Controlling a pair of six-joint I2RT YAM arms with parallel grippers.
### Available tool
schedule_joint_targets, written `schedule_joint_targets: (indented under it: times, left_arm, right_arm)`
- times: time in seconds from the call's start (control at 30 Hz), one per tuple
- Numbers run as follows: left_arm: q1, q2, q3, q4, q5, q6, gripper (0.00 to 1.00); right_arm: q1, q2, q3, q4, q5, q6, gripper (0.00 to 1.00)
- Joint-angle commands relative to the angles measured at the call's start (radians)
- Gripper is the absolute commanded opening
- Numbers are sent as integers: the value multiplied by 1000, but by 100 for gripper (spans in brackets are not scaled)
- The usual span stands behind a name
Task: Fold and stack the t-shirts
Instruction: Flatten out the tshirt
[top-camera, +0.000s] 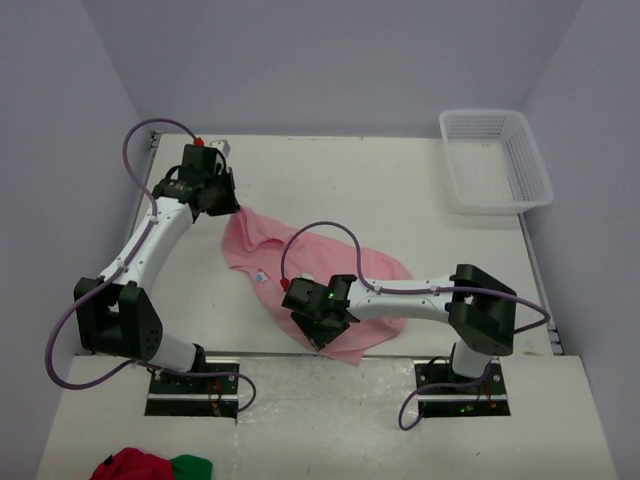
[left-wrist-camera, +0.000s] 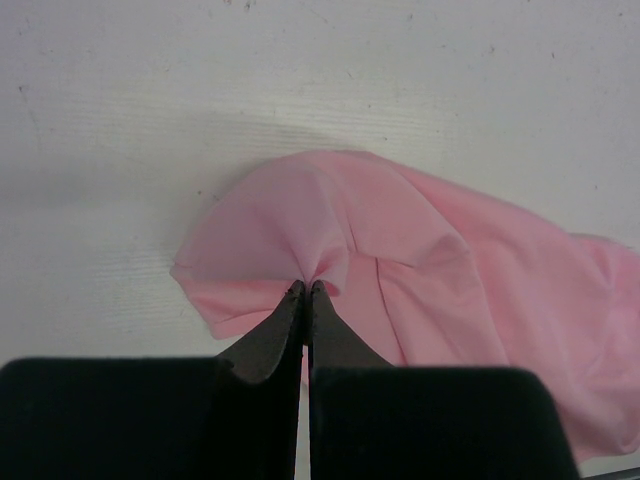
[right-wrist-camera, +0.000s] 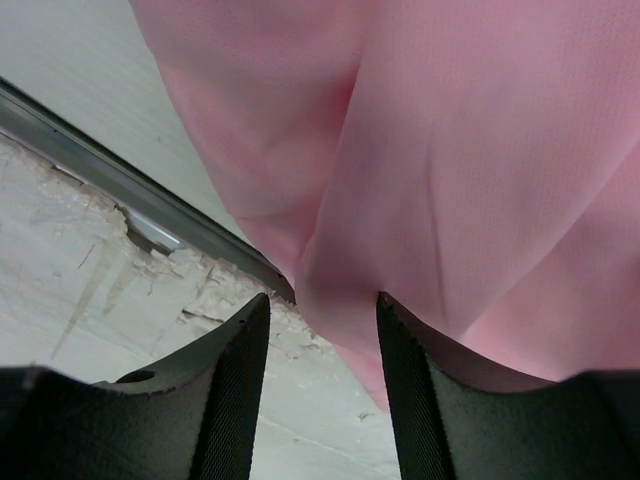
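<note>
- I saw one plain light pink cotton t-shirt (top-camera: 262, 238) lying crumpled on the white tabletop (top-camera: 400, 190), stretched diagonally from the far left towards the near edge between the two arm bases.
- A small white neck label showed on the near left part of the shirt.
- The left pincer (left-wrist-camera: 305, 288) was clenched on the far left end of the shirt; in the left wrist view its tips met on a small gathered pinch of pink fabric.
- The right pincer (right-wrist-camera: 322, 300) stood released at the near end of the shirt, its ribbed fingers (right-wrist-camera: 235, 380) apart with a fold of the pink cloth between them. I saw a gap beside one finger.
- That end of the shirt lay at the tabletop's near edge, over a metal strip.
- A white plastic mesh basket (top-camera: 497, 205) sat at the far right corner, well apart from the shirt.
- A red and green bundle of cloth (top-camera: 150, 466) lay on the near ledge, in front of the left base.
</note>
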Motion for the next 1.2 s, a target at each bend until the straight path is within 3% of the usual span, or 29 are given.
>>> schedule_joint_targets:
  times: [0.0, 0.27, 0.37, 0.4, 0.47, 0.6, 0.83, 0.97, 1.07, 1.13, 1.17]
  left_arm:
    - [-2, -40, -5, 34, 15, 3, 0]
    - [-2, -54, -19, 40, 21, 6, 0]
    - [-2, -54, -22, 40, 26, 8, 0]
    - [-2, -56, -25, 40, 27, 8, 0]
    - [-2, -66, -30, 47, 27, 6, 0]
    - [-2, -76, -49, 53, 34, 3, 0]
    - [-2, -86, -85, 70, 43, 3, 0]
    - [-2, -89, -86, 73, 46, 5, 0]
    - [-2, -88, -89, 74, 47, 5, 0]
    - [-2, -88, -91, 77, 50, 5, 0]
    - [-2, -89, -94, 76, 50, 6, 0]
  right_arm:
    - [7, 32, 32, 27, -7, 17, 48]
    - [8, 102, 19, 58, 15, 32, 42]
    - [8, 119, 22, 36, 63, 40, 24]
    - [8, 122, 28, 26, 72, 43, 10]
    - [11, 112, 46, 6, 100, 48, 3]
    - [27, 38, 139, -88, 163, 39, 2]
    - [87, -104, 371, -255, 169, -4, 8]
    - [87, -167, 397, -280, 184, -10, 0]
    - [88, -192, 405, -289, 187, -15, 0]
    - [87, -197, 405, -303, 205, -15, 8]
    - [87, -198, 402, -310, 212, -11, 5]
